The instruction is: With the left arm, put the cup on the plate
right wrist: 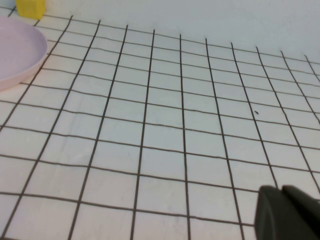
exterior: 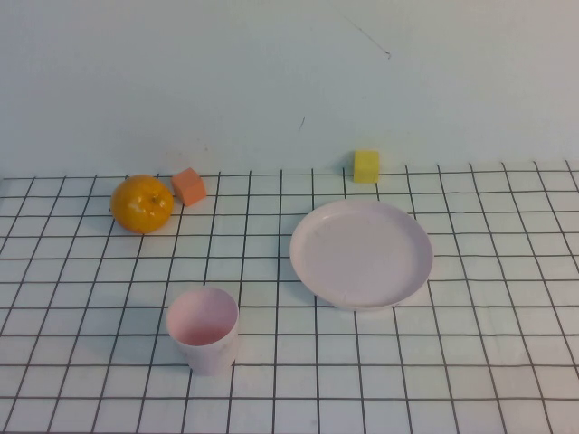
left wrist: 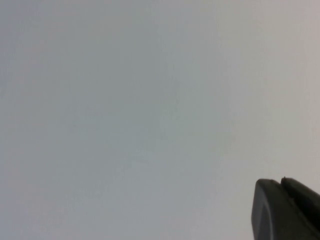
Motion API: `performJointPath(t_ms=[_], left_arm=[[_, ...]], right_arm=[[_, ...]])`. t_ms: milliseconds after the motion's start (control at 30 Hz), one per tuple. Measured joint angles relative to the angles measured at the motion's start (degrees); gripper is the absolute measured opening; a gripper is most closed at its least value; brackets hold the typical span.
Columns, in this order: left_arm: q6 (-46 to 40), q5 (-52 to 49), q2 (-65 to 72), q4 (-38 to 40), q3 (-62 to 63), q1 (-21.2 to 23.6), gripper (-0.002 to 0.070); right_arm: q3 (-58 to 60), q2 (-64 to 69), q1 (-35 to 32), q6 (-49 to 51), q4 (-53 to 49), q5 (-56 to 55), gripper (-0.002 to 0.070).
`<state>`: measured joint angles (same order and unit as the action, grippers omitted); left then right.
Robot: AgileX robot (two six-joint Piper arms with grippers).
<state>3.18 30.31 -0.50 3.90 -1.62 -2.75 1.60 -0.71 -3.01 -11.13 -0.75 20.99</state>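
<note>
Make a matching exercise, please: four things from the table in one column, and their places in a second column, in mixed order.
Things:
1. cup
2. plate
3. orange fruit
4. yellow block

Places:
A. far edge of the grid, behind the plate
B. near left, standing upright by itself
C. right of centre, nothing on it
D. far left, beside the orange-pink block

Pairs: 1-B, 2-C, 3-D, 4-A

Neither arm shows in the high view; the left gripper and right gripper appear only as a dark corner in their wrist views.
</note>
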Motion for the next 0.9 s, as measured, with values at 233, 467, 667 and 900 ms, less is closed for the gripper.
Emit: performJointPath(t_ms=[233, 467, 667, 900], left_arm=[[9.13, -32.30, 0.31, -1.41, 11.19, 0.00, -0.0002], [5.36, -57.89, 11.54, -2.41, 29.74, 0.00, -0.0002], [-9.37, -72.21, 26.28, 8.03, 40.69, 0.00, -0.0002], [-14.92, -81.68, 47.52, 14.44, 49.01, 0.00, 0.0039]], right_arm=[[0.00, 0.00, 0.00, 0.00, 0.00, 0.00, -0.0002], [0.00, 0.00, 0.00, 0.00, 0.00, 0.00, -0.0002], [0.00, 0.00, 0.00, 0.00, 0.00, 0.00, -0.0002], [0.00, 0.00, 0.00, 0.00, 0.00, 0.00, -0.0002]])
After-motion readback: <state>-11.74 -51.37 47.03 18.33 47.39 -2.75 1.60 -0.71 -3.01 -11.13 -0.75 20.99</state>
